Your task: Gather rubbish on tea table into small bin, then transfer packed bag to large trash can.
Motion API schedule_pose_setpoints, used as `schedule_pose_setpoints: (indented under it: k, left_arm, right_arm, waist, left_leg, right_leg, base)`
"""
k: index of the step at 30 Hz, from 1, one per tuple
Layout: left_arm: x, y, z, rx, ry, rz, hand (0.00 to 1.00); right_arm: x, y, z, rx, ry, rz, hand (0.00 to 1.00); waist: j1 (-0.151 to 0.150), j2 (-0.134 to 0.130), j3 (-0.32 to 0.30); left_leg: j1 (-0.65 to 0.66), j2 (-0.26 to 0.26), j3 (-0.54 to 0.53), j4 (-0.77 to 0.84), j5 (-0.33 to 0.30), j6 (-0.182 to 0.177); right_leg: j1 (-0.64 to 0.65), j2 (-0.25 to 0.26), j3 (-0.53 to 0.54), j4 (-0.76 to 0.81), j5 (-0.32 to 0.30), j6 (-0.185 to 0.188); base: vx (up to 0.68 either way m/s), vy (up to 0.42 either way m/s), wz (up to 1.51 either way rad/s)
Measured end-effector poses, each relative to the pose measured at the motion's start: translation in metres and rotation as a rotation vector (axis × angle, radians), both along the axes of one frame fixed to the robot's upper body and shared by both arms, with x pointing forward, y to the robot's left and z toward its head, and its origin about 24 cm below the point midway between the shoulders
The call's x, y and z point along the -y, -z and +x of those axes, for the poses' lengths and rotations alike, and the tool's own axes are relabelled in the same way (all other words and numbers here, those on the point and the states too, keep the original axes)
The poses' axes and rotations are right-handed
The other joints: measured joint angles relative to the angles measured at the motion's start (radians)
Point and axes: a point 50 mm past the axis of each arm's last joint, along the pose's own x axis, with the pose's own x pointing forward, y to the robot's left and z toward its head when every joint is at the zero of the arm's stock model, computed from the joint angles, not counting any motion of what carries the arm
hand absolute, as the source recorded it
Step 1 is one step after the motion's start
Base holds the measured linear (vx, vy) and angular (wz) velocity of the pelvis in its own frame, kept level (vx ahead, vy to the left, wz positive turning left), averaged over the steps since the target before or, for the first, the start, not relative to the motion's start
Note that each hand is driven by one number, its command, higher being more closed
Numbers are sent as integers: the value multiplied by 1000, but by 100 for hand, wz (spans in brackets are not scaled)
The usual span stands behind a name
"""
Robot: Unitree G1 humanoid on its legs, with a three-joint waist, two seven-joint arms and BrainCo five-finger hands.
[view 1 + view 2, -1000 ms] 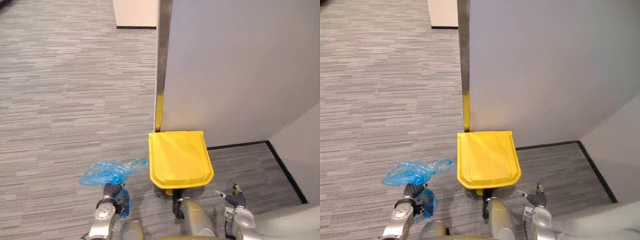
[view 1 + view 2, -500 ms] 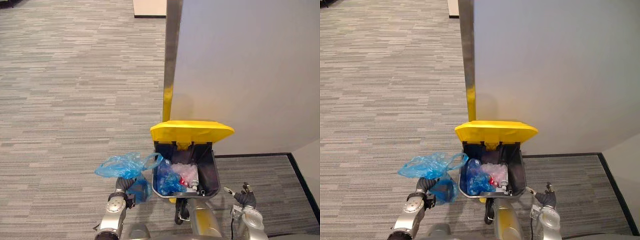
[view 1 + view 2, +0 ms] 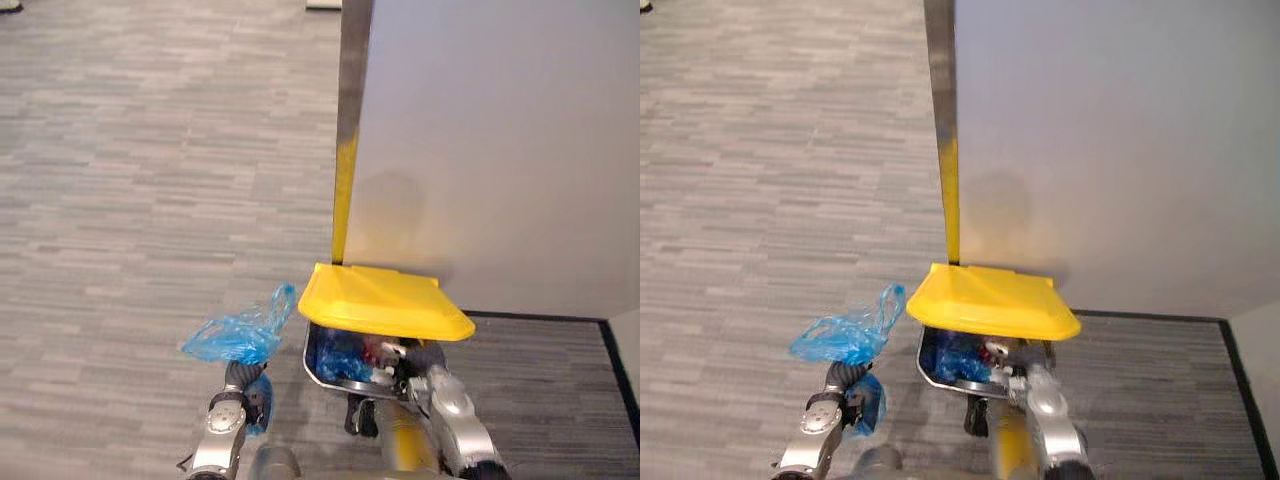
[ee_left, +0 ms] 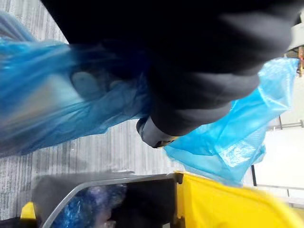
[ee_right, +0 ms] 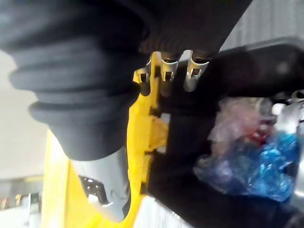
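There is one yellow-lidded trash can (image 3: 385, 303), one blue bag (image 3: 235, 335) at its nine o'clock, one left hand (image 3: 239, 380), one right hand (image 3: 427, 361), and jumbled rubbish (image 3: 343, 355) I cannot count.

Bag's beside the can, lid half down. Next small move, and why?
Probably push the lid higher with the right hand: it slants low over the trash can, and the blue bag in the left hand hangs left of the opening.

1. No text, label, brand, number or sign can be read in any view.
2. The yellow lid (image 3: 385, 300) is plain, with no legible marking.
3. The blue bag (image 3: 235, 335) bears no readable print.
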Motion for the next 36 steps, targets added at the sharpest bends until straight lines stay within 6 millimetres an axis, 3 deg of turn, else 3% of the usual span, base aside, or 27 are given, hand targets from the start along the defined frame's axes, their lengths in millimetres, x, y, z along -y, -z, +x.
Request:
schedule_pose_setpoints:
  k: [2,4,7,10,11,14,18,24,28,36]
  left_arm:
    - [1,-6,6,38,-12,-6,100]
    - [3,-13,14,80,-10,-10,100]
    - [7,-23,26,135,-8,-20,100]
    - [10,-26,30,150,10,-22,100]
    - [10,-30,35,171,15,-25,100]
    - [5,-31,35,172,16,-6,100]
    - [-5,-33,35,174,11,11,100]
    - [0,-39,43,204,54,18,100]
    - [-3,-47,47,242,55,11,100]
    - [24,-98,64,486,206,-47,100]
  right_arm:
    - [-4,-21,19,90,-22,-8,0]
    - [-5,-41,36,182,-26,-18,0]
    - [4,-70,59,291,-25,-73,0]
    - [12,-89,72,353,-21,-117,0]
    - [16,-99,78,385,-12,-133,0]
    - [19,-113,86,428,-15,-152,0]
    - [23,-121,95,440,-12,-160,0]
    - [48,-111,99,370,20,-227,0]
    - [51,-110,104,349,26,-240,0]
    - [58,-117,107,361,9,-268,0]
  waist:
    - [4,-5,7]
    - [2,-20,19]
    - [6,-48,44]
    - [6,-50,63]
    - [4,-55,82]
    - [11,-56,103]
    - [4,-55,103]
    - [-4,-50,106]
    - [-24,-47,111]
    - [-41,-40,127]
  left_leg:
    - [-30,18,0,-1,36,-30]
    - [-56,18,0,8,46,-38]
    - [-151,-25,17,145,20,-36]
    - [-163,-22,27,89,5,-21]
    - [-162,-27,28,59,-3,-39]
    - [-148,-31,24,25,-1,-39]
    - [-144,-31,-9,7,0,-40]
    - [-129,-30,-38,-9,15,-40]
    - [-122,-32,-38,-15,20,-36]
    - [-97,-41,-34,-14,18,-33]
  right_leg:
    - [1,-2,-39,-12,-4,-7]
    - [-2,-17,-72,-24,-5,-33]
    - [-24,-38,-101,-30,-5,-42]
    - [-55,-32,-94,-17,-3,-38]
    - [-72,-26,-64,-14,2,-29]
    - [-71,10,-14,-57,44,-13]
    - [-66,38,-12,-96,62,-25]
    - [-34,52,-26,-138,76,-33]
    - [-12,52,-27,-172,92,-23]
    - [17,53,-8,-188,100,-11]
  base:
    - [18,-157,53]
    - [-23,-148,64]
    - [-100,-56,38]
    - [-116,-47,11]
    - [-112,-43,7]
    - [-113,-51,-17]
    - [-14,-67,-15]
    - [-6,-39,-1]
    - [-49,-6,1]
    - [-29,-4,-1]
